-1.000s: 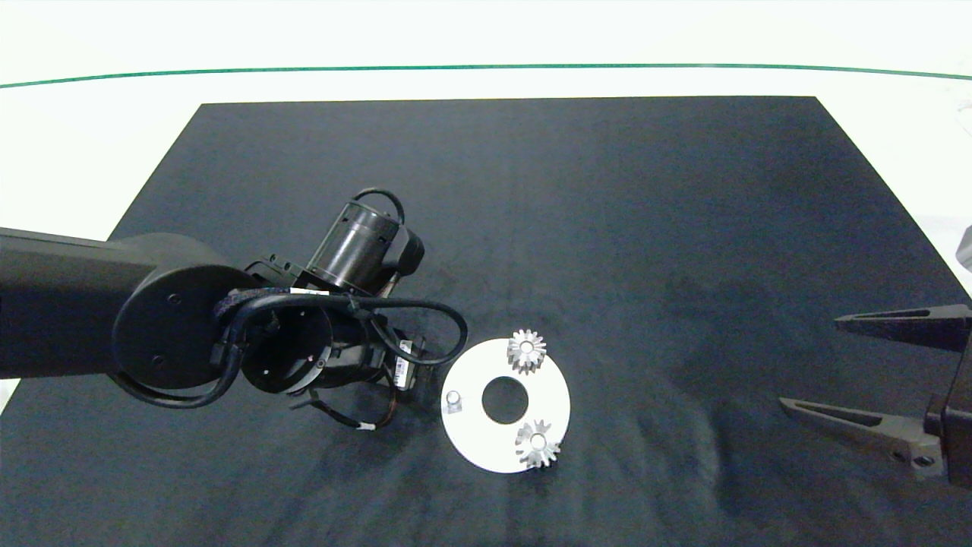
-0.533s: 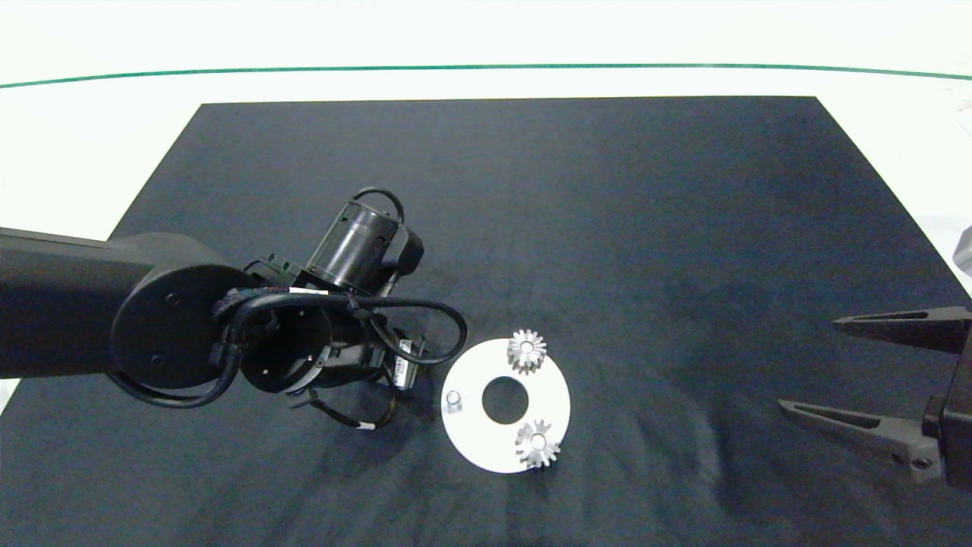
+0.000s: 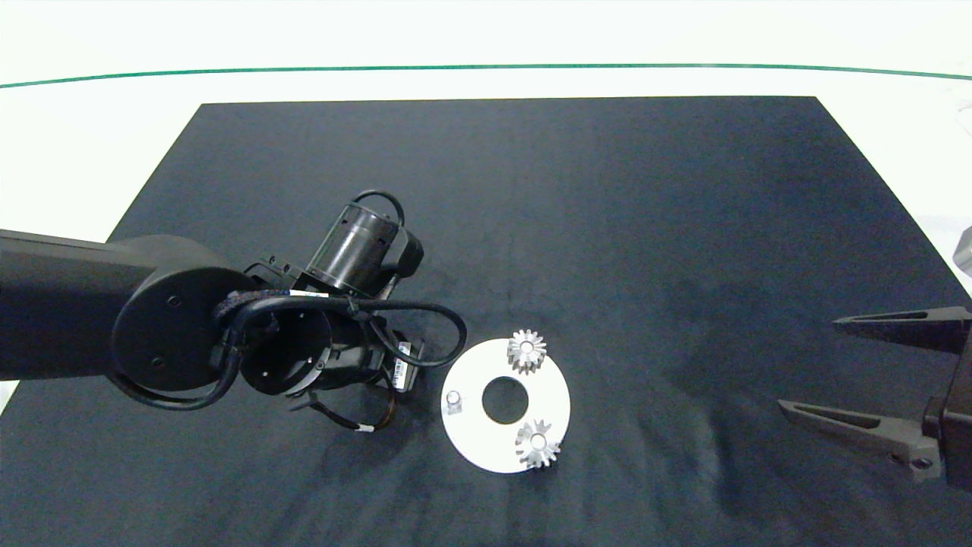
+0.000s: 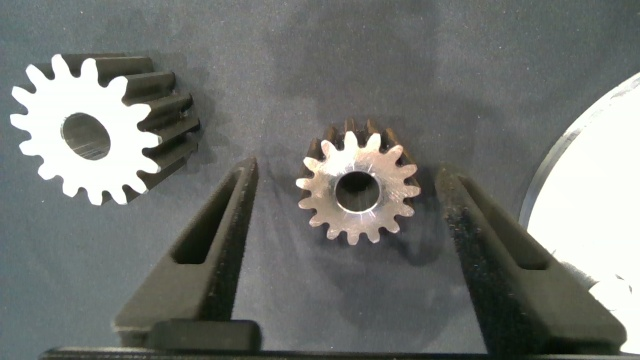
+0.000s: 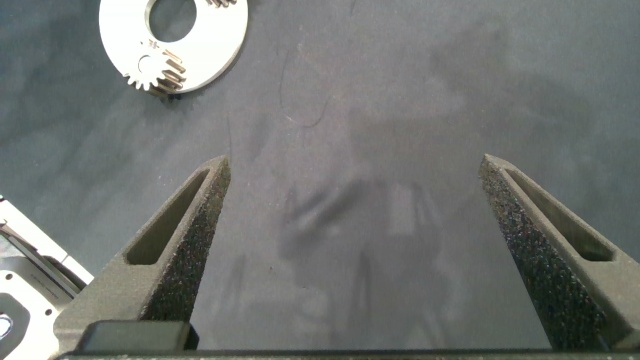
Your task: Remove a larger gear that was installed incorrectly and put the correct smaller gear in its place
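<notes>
The smaller gear (image 4: 358, 193) lies flat on the black mat between the fingers of my left gripper (image 4: 348, 172), which is open, with a gap on each side of the gear. The larger gear (image 4: 100, 125) rests on the mat just outside one finger. In the head view my left arm (image 3: 304, 357) hides both gears and the fingers, just left of the white round plate (image 3: 486, 448). The plate carries two small gears (image 3: 526, 350) (image 3: 538, 444) and a bare peg (image 3: 453, 399). My right gripper (image 3: 809, 365) hovers open at the mat's right side, holding nothing.
The black mat (image 3: 607, 228) covers most of the white table, with a green line (image 3: 486, 67) along the far side. The plate's rim (image 4: 600, 190) shows close beside one left finger. The right wrist view has the plate (image 5: 215, 50) far off.
The left wrist has shifted only a hair. Gears, plate and right gripper stay where they were.
</notes>
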Controlling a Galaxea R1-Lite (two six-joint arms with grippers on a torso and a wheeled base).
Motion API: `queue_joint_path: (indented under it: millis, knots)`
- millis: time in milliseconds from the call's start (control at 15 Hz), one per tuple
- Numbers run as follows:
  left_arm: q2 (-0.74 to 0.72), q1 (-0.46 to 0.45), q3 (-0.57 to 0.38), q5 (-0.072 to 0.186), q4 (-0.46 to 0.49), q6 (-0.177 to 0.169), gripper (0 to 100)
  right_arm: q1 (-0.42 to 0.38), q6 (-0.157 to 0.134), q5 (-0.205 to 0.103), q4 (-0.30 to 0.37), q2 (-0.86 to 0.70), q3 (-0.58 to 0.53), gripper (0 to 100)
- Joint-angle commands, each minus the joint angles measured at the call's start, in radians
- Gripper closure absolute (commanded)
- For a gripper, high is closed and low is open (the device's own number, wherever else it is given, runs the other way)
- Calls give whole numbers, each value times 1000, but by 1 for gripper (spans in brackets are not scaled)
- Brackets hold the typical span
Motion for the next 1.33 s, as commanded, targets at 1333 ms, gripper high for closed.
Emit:
queue_joint_path:
  millis: [1333]
  knots:
    - [-60,-6,11,4,2,3,54,12,-2,2,1,-2,5,0]
